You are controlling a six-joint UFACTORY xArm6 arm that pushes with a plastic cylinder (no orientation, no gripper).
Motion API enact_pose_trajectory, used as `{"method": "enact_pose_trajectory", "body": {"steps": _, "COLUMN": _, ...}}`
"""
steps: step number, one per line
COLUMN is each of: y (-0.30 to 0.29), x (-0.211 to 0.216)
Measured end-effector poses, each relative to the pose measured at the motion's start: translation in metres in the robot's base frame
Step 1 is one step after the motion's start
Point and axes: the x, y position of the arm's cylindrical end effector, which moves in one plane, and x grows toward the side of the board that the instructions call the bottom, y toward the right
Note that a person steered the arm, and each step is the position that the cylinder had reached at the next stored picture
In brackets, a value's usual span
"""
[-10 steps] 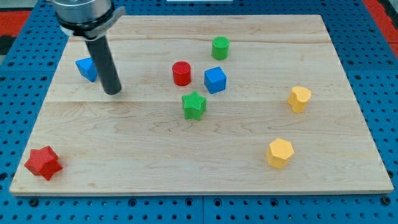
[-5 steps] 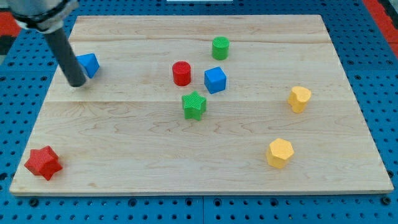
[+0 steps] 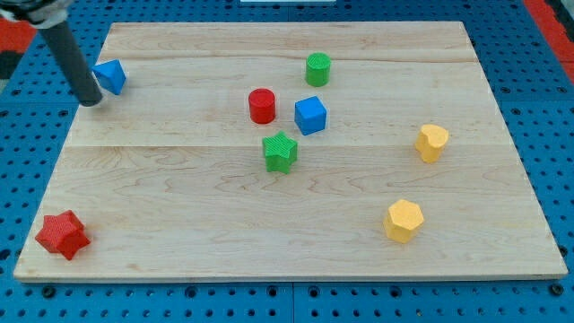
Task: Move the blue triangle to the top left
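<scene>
A blue pegboard (image 3: 538, 296) surrounds a pale wooden board (image 3: 296, 224). The rod carries no jaws; its tip (image 3: 92, 101) rests at the board's left edge, touching the blue triangle (image 3: 110, 76) near the top-left corner.

Nothing here can be read. The wooden board (image 3: 296, 224) shows only its grain, with no print, label or number on it. The coloured blocks carry no letters or marks on their faces. The blue pegboard (image 3: 538, 108) around the board shows only rows of holes, no sign or brand.
</scene>
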Motion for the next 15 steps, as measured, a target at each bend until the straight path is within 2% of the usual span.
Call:
{"method": "enact_pose_trajectory", "body": {"steps": 1, "y": 0.009, "x": -0.042}}
{"method": "enact_pose_trajectory", "body": {"steps": 2, "y": -0.013, "x": -0.085}}
{"method": "enact_pose_trajectory", "body": {"steps": 4, "y": 0.041, "x": -0.068}}
{"method": "enact_pose_trajectory", "body": {"steps": 6, "y": -0.023, "x": -0.070}}
{"method": "enact_pose_trajectory", "body": {"steps": 7, "y": -0.047, "x": -0.089}}
{"method": "enact_pose_trajectory", "body": {"steps": 9, "y": -0.050, "x": -0.115}}
{"method": "enact_pose_trajectory", "body": {"steps": 10, "y": -0.045, "x": -0.097}}
{"method": "enact_pose_trajectory", "body": {"steps": 11, "y": -0.035, "x": -0.100}}
{"method": "enact_pose_trajectory", "body": {"steps": 13, "y": -0.036, "x": -0.140}}
{"method": "enact_pose_trajectory", "body": {"steps": 14, "y": -0.036, "x": -0.131}}
{"method": "enact_pose_trajectory", "body": {"steps": 15, "y": -0.013, "x": -0.108}}
